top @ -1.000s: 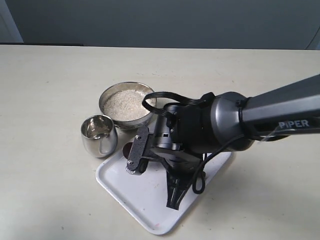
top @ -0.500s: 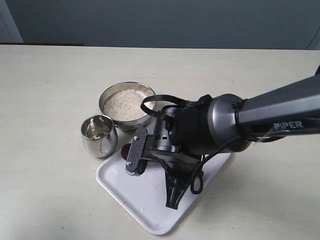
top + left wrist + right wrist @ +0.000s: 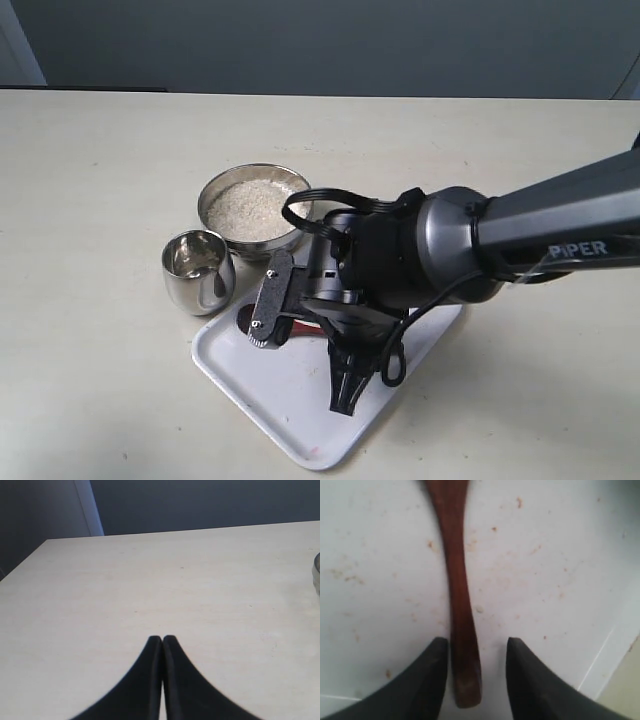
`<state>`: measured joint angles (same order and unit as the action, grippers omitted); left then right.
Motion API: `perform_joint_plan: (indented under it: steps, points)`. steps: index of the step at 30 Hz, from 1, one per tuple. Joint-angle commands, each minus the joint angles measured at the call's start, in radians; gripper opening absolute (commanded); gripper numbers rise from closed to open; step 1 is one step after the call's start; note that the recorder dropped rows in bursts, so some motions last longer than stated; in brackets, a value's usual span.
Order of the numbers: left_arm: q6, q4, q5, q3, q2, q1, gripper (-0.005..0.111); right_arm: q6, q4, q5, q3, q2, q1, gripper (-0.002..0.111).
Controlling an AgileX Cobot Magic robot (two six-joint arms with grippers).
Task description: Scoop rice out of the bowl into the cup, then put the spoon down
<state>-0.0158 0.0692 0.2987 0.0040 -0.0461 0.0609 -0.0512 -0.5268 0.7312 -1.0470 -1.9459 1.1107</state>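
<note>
The dark reddish-brown spoon (image 3: pixel 457 580) lies flat on the white tray (image 3: pixel 545 555). Its handle end sits between the fingers of my right gripper (image 3: pixel 475 645), close to one finger and apart from the other. That gripper is open. From the exterior view, my right gripper (image 3: pixel 305 350) hangs low over the tray (image 3: pixel 290 410), and the spoon (image 3: pixel 243 318) peeks out beside it. The steel bowl (image 3: pixel 222 189) holds white rice (image 3: pixel 250 208); the steel cup (image 3: pixel 198 270) stands just in front of it. My left gripper (image 3: pixel 162 639) is shut and empty over bare table.
The tray's surface carries small brownish specks (image 3: pixel 492 529). The right arm (image 3: pixel 540 235) stretches in from the right above the tray's far side. The bowl's rim (image 3: pixel 317 572) shows at the edge of the left wrist view. The beige table (image 3: pixel 100 150) extends around everything.
My right gripper has shifted slightly left over the tray. A little more of the spoon's handle now shows beneath it. Bowl and cup have not moved.
</note>
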Motion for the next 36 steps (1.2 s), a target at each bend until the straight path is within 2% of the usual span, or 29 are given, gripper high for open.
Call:
perform_joint_plan:
  steps: [1, 6, 8, 10, 12, 19, 24, 25, 28, 36]
  points:
    - [0.006, 0.0, -0.011, -0.004, -0.001, 0.002, 0.001, -0.014, 0.002, 0.018, 0.005, 0.0, -0.006, 0.041]
    - [0.006, 0.0, -0.011, -0.004, -0.001, 0.002, 0.001, -0.03, 0.002, 0.09, 0.005, 0.055, -0.006, 0.038]
    - [0.006, 0.0, -0.011, -0.004, -0.001, 0.002, 0.001, -0.058, -0.001, 0.124, 0.005, 0.141, -0.006, 0.032]
    - [0.006, 0.0, -0.011, -0.004, -0.001, 0.002, 0.001, -0.1, -0.025, 0.189, 0.005, 0.244, -0.006, 0.019]
    - [0.006, 0.0, -0.011, -0.004, -0.001, 0.002, 0.001, -0.139, -0.04, 0.264, 0.005, 0.359, -0.036, 0.0]
    - [0.006, 0.0, -0.011, -0.004, -0.001, 0.002, 0.001, -0.229, -0.153, 0.434, 0.025, 0.699, -0.158, -0.001]
    - [0.006, 0.0, -0.011, -0.004, -0.001, 0.002, 0.001, -0.426, -0.268, 0.49, 0.241, 0.945, -0.184, -0.001]
    - [0.006, 0.0, -0.011, -0.004, -0.001, 0.002, 0.001, -0.451, -0.249, 0.488, 0.319, 1.014, -0.184, -0.001]
    - [0.006, 0.0, -0.008, -0.004, -0.001, 0.002, 0.001, -0.49, -0.142, 0.461, 0.384, 1.154, -0.184, -0.001]
    - [0.006, 0.0, -0.008, -0.004, -0.001, 0.002, 0.001, -0.507, 0.014, 0.319, 0.382, 1.347, -0.184, -0.001]
